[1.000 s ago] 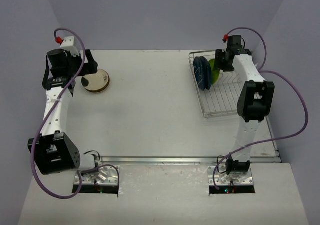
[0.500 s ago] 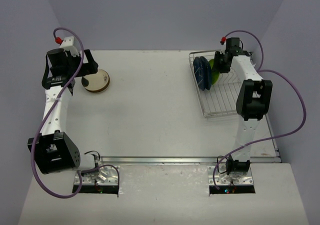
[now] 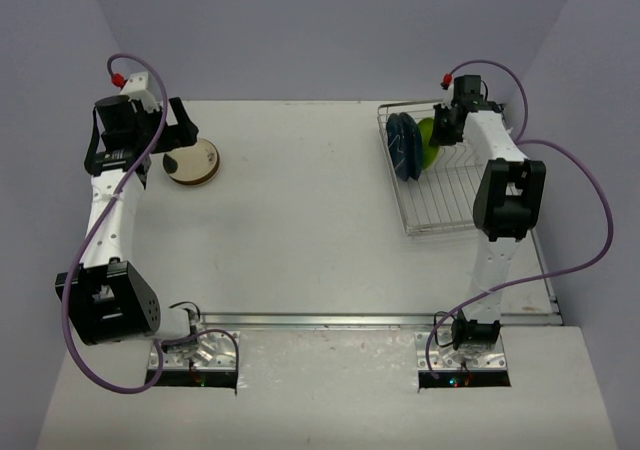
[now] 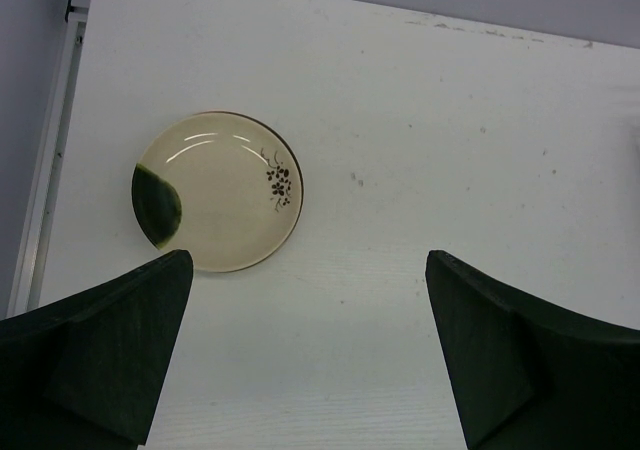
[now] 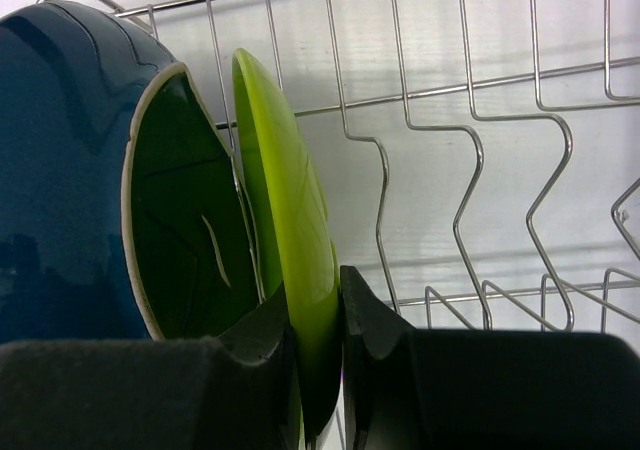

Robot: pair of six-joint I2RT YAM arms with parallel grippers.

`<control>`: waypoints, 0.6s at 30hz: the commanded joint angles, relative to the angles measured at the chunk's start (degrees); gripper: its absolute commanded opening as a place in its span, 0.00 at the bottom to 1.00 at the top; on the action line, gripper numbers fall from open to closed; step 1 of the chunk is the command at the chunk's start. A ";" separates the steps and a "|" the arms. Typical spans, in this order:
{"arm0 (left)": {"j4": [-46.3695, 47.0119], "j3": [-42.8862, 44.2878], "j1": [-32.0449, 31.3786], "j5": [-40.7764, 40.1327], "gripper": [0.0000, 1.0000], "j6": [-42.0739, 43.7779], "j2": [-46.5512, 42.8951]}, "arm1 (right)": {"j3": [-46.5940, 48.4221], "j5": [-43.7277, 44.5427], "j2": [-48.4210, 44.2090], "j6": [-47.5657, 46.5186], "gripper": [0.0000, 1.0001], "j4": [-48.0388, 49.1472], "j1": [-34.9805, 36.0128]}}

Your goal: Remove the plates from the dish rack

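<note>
Plates stand on edge in the dish rack (image 3: pixel 447 208) at the table's (image 3: pixel 320 240) 2 o'clock: a glossy lime green plate (image 5: pixel 285 220) just beside a dark blue plate (image 5: pixel 60 170) with a pale rim. The right gripper (image 5: pixel 315 315) pinches the lime one's rim. The left gripper (image 4: pixel 308 350) hangs spread wide over a cream plate (image 4: pixel 215 185) lying flat at 10 o'clock.

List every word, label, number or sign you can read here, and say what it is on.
No text can be read in any view.
Cream plate: a painted flower sprig and a green patch, no writing.
Blue plate, green plate, rack: plain, no markings.
Left arm, right arm: no label large enough to read.
</note>
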 commanded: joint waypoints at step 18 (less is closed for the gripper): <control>1.07 4.47 -1.03 -1.01 1.00 -0.87 0.18 | 9.19 1.25 -7.78 0.89 0.00 -1.67 0.46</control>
